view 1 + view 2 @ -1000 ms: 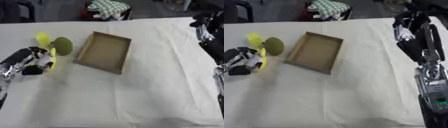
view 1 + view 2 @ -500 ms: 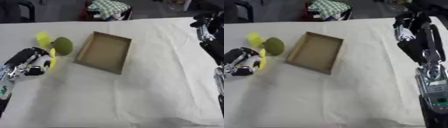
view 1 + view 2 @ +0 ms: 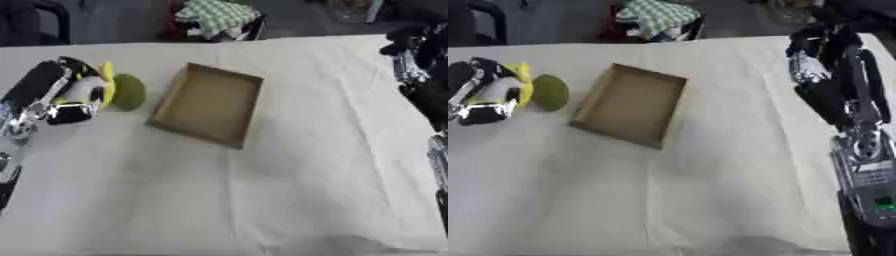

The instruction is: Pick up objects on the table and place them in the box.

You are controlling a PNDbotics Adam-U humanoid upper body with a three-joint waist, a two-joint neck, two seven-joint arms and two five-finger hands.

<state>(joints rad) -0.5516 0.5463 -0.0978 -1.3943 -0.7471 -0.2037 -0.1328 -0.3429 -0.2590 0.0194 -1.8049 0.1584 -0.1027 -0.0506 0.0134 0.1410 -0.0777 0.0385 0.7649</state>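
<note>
Yellow object (image 3: 106, 87) sits curled in the left hand (image 3: 68, 97) near the table's (image 3: 289, 165) left edge, close to a green fruit (image 3: 128, 92); lift clear before crossing to the box (image 3: 208, 103)

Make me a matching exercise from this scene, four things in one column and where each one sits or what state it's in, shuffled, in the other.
Things:
1. left hand
2. green round object
3. box
4. right hand

States or places:
A. empty, open-topped, mid-table
B. raised at the far right, holding nothing
C. curled round a yellow object
D. on the cloth between the box and the left hand

Pairs: 1-C, 2-D, 3-A, 4-B
</note>
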